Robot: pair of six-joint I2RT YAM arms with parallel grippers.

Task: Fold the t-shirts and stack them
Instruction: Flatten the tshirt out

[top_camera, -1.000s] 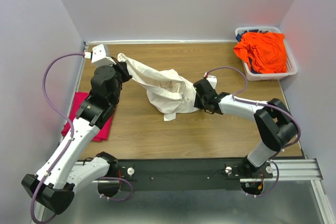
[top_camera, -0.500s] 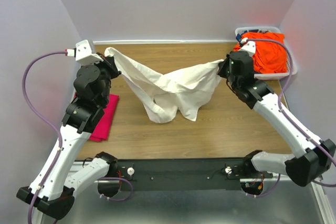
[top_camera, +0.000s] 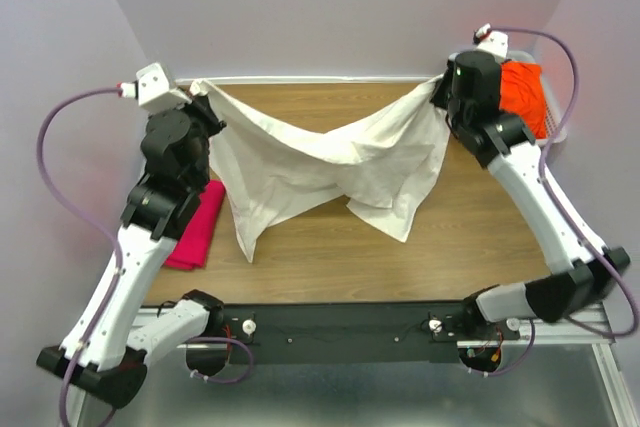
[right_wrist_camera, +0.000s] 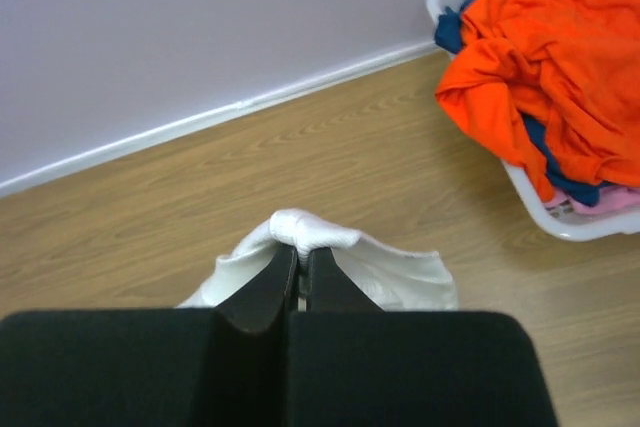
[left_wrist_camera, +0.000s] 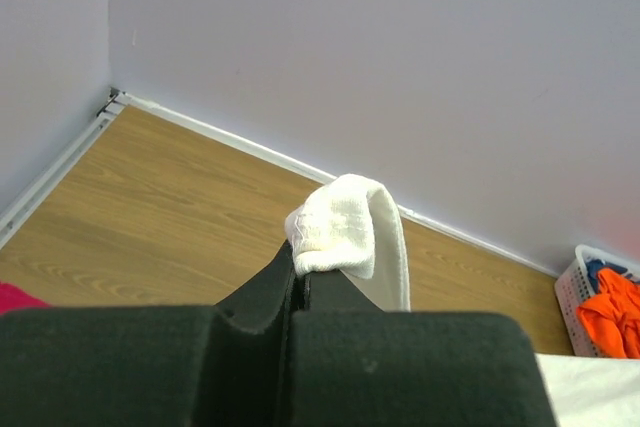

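The wooden table point(top_camera: 330, 247) is lying beneath both grippers. The cream-white shirt point(top_camera: 330, 162) is hanging stretched between them, sagging in the middle. The white basket point(right_wrist_camera: 560, 222) is sitting just beside the right gripper point(top_camera: 443, 87), holding the orange shirt point(top_camera: 520, 97). The pink shirt point(top_camera: 197, 227) is lying below the left gripper point(top_camera: 200, 97). Each gripper is pinching a bunched corner of the cream-white shirt, jaws pressed together on the cloth.

A white lattice basket point(right_wrist_camera: 555, 219) is sitting in the far right corner of the wooden table point(top_camera: 320, 257). Pale lilac walls point(top_camera: 330, 7) are enclosing the table on three sides. A black rail point(top_camera: 340, 332) is running along its near edge.
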